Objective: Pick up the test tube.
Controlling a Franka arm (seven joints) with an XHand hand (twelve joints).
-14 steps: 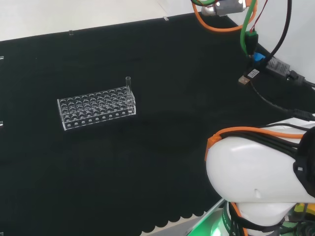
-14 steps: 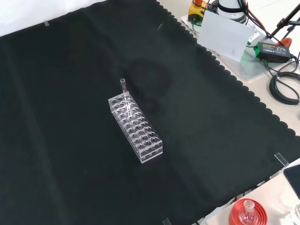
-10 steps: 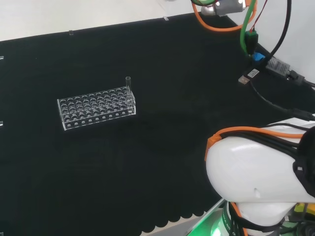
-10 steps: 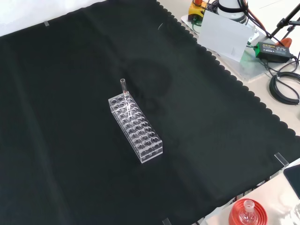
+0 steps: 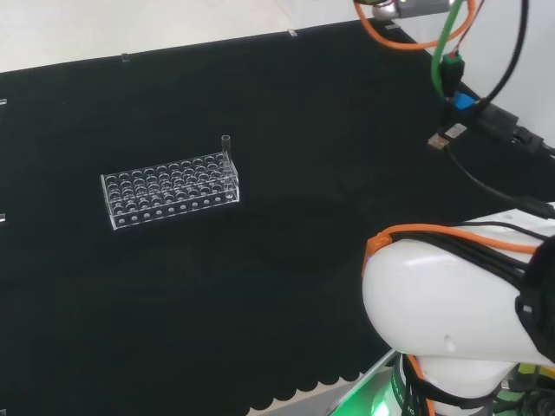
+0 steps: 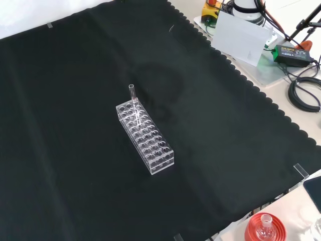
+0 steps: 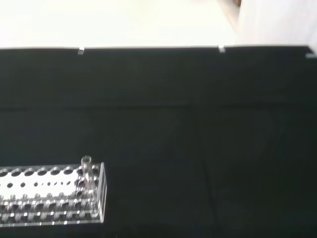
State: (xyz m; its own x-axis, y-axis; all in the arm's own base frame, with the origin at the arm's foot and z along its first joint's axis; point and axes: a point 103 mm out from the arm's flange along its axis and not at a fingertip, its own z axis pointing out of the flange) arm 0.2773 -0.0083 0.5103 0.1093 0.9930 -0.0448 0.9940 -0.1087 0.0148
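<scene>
Hand: high above the worktop; condition cannot be told from any view, nor whether it has hold of anything. The arm's white link (image 5: 455,316) stands at the right of the head view, well apart from the ware. One clear test tube (image 6: 132,94) stands upright in an end corner hole of a clear rack (image 6: 145,136), its rim above the rack top. The rack rests near the middle of the worktop (image 6: 65,100), on the black cloth. A red ribbed stand (image 6: 265,228) bearing a small flask lies off the cloth at the lower right of the front view.
</scene>
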